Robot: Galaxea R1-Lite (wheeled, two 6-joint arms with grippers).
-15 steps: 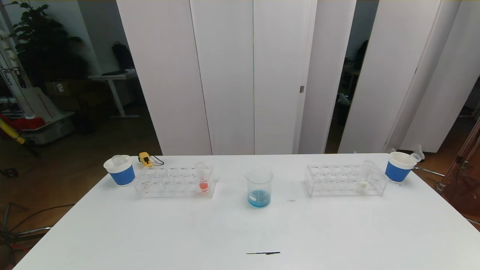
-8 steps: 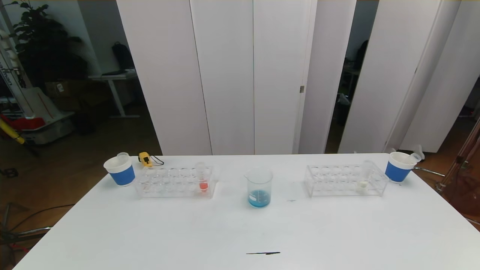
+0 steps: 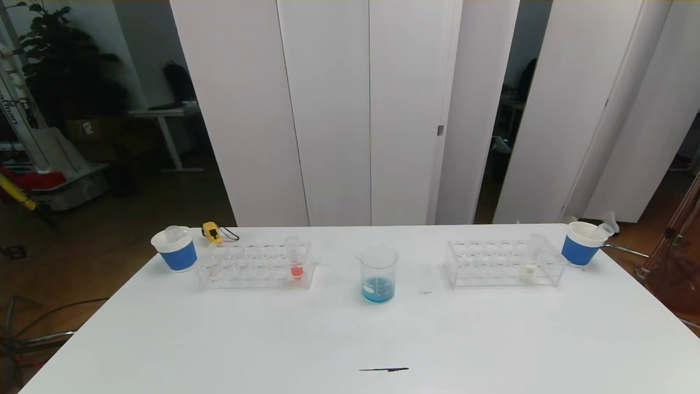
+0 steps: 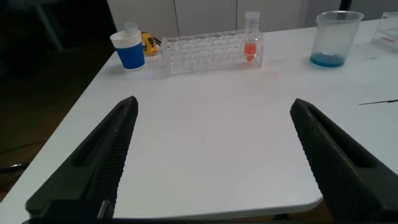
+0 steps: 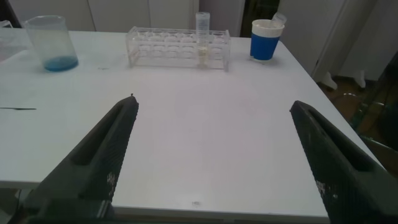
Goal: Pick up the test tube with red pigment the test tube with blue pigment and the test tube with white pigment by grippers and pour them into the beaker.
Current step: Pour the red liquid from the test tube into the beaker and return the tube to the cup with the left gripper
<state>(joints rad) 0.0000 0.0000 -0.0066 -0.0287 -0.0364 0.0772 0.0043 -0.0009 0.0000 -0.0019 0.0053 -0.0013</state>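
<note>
No legible labels; beaker (image 3: 377, 272) holds blue liquid.

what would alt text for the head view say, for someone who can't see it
A clear beaker with blue liquid at its bottom stands mid-table between two clear tube racks: the left rack holds a tube of red liquid, the right rack a tube of white liquid. A blue-and-white cup stands beyond each rack.

The right hand (image 5: 211, 162) hangs open over the near edge of the white counter (image 5: 205, 124), its two dark fingers (image 5: 102, 162) spread wide. Across the counter stands a clear rack (image 5: 178, 46) holding a tube with white liquid (image 5: 203, 38). A blue-and-white cup (image 5: 266, 39) stands just beside the rack on one side; on the rack's other side, well apart, stands the beaker (image 5: 52, 42) with blue liquid.
</note>
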